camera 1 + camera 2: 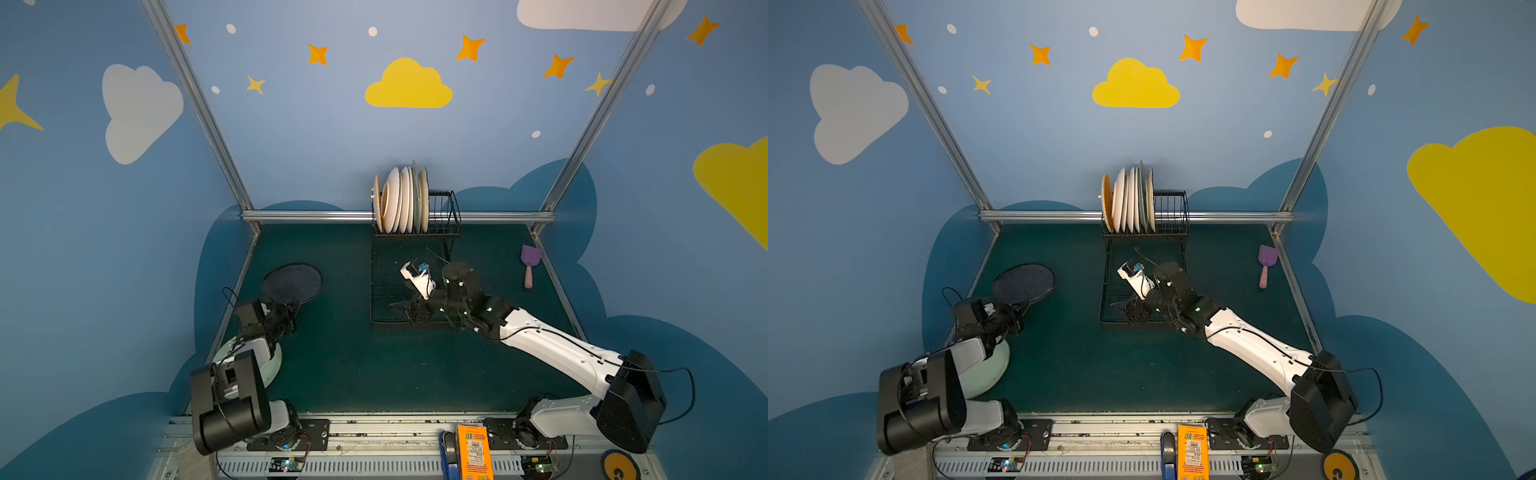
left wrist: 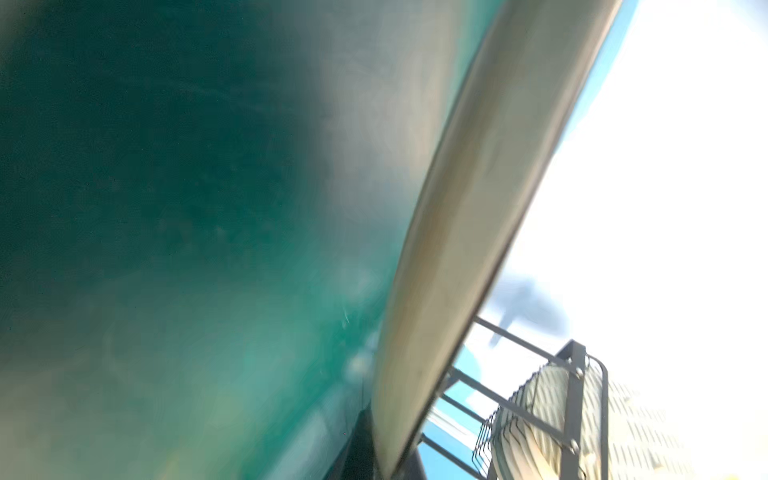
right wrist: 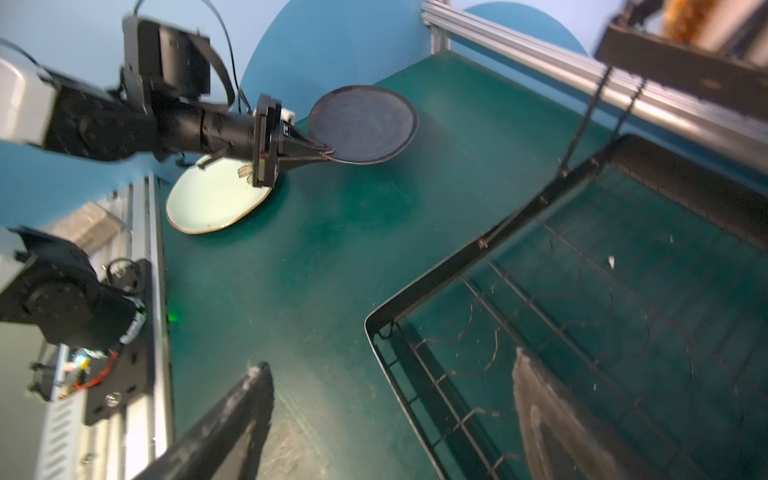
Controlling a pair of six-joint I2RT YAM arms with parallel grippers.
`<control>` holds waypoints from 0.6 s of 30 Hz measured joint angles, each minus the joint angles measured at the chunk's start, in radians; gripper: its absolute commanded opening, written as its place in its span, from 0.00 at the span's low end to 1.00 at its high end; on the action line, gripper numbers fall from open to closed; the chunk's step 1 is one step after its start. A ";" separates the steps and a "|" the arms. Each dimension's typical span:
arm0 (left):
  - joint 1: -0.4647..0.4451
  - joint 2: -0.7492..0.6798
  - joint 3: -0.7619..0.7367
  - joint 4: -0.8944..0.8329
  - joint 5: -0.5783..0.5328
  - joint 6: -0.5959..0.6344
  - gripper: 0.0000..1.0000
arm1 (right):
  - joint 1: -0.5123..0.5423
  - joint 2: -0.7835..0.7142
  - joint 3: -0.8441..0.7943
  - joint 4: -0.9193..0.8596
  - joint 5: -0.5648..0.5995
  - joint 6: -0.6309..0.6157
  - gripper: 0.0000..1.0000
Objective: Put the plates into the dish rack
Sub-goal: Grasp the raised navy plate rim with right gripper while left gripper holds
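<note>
A dark navy plate (image 1: pixel 293 282) (image 1: pixel 1023 284) (image 3: pixel 361 124) lies at the left of the green mat, tilted, with a shadow under it. My left gripper (image 1: pixel 291 309) (image 1: pixel 1019 316) (image 3: pixel 328 153) is shut on its near rim, which the left wrist view shows edge-on as a pale band (image 2: pixel 478 208). A mint plate (image 1: pixel 272 365) (image 1: pixel 988 370) (image 3: pixel 216 199) lies flat under my left arm. The black wire dish rack (image 1: pixel 444 212) (image 1: pixel 1171 210) (image 3: pixel 478 245) holds several upright plates (image 1: pixel 401 199) (image 1: pixel 1129 201) (image 2: pixel 536 415). My right gripper (image 1: pixel 405 311) (image 1: pixel 1125 309) (image 3: pixel 390 359) hangs open and holds nothing over the front edge of the rack's tray.
A purple scoop with a pink handle (image 1: pixel 528 264) (image 1: pixel 1266 264) lies at the right of the mat. An orange box (image 1: pixel 473 455) stands at the front rail. An aluminium bar (image 1: pixel 311 216) runs behind the rack.
</note>
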 measured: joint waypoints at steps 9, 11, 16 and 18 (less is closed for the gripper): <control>0.024 -0.154 0.012 -0.238 0.098 0.055 0.04 | 0.094 0.184 0.012 0.181 0.027 -0.342 0.88; 0.024 -0.200 0.020 -0.304 0.111 0.063 0.04 | 0.119 0.251 0.029 0.223 0.040 -0.417 0.88; 0.024 -0.279 0.025 -0.376 0.149 0.063 0.03 | 0.173 0.383 0.046 0.354 0.080 -0.569 0.88; 0.024 -0.303 0.028 -0.409 0.161 0.063 0.03 | 0.197 0.424 0.057 0.396 0.098 -0.627 0.88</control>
